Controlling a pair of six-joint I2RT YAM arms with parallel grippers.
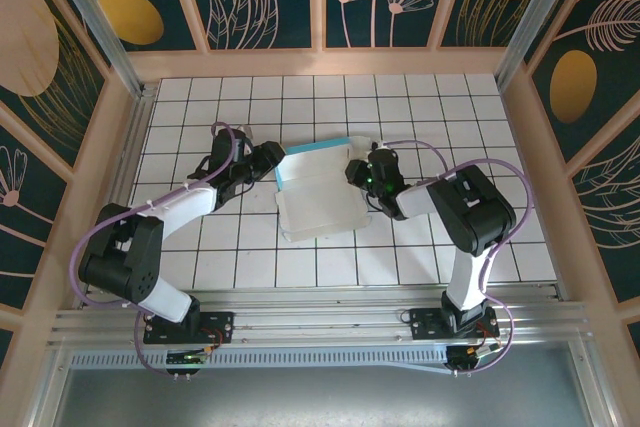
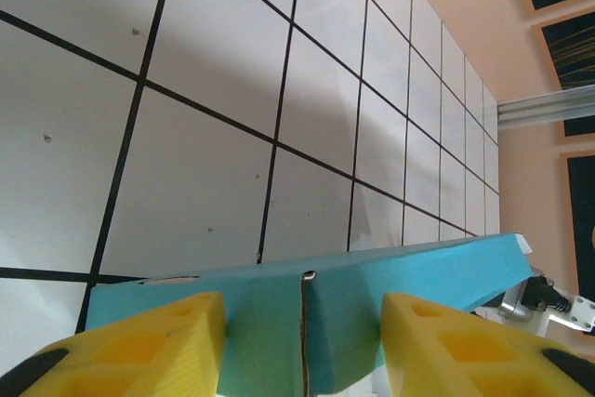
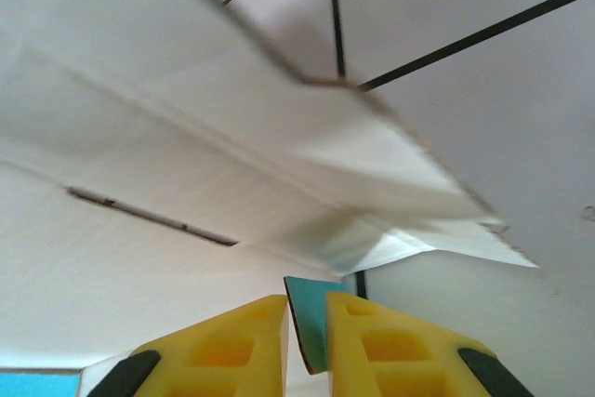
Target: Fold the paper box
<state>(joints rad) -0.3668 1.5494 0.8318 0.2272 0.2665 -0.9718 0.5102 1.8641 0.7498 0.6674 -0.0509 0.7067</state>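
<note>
Paper box point(image 1: 320, 205): we see it lying near the middle of the counter point(image 1: 190, 97), white inside facing up, with a turquoise wall raised along its far edge.
Left pincer point(image 1: 278, 161): at the box's far-left corner. Its yellow fingers point(image 2: 139, 341) stand partly apart, with the turquoise wall running across beyond them. We cannot tell whether they touch it.
Right pincer point(image 1: 356, 173): at the box's far-right corner. Its fingers point(image 3: 223, 341) are almost together, with a thin turquoise edge of the box showing in the small gap between them.
</note>
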